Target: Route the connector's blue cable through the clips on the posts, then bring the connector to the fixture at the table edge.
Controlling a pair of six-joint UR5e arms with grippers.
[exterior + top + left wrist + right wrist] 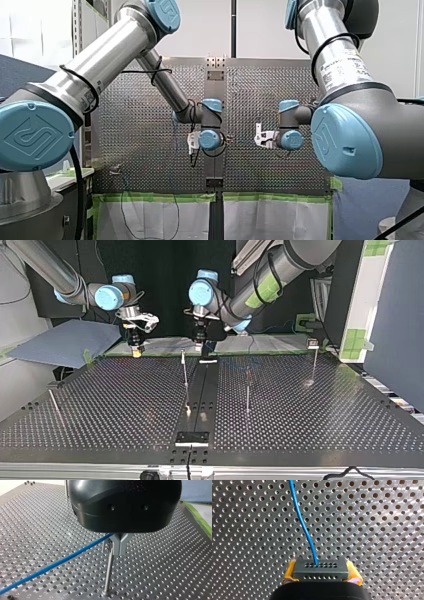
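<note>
My left end effector (113,547) is nearer the work: its metal fingers (120,545) look closed on the thin blue cable (62,561), right at the top of a slim upright metal post (108,575) on the perforated metal worktop (162,567). From them the cable's long axis runs off sideways, low over the holes. My right end effector (321,573), upper left in the top view, clamps the dark grey rectangular connector (320,568) between yellow pads (290,571); the cable leaves its holed face straight ahead, gently curved. Seating it likely turns on cable height against the post's tip
</note>
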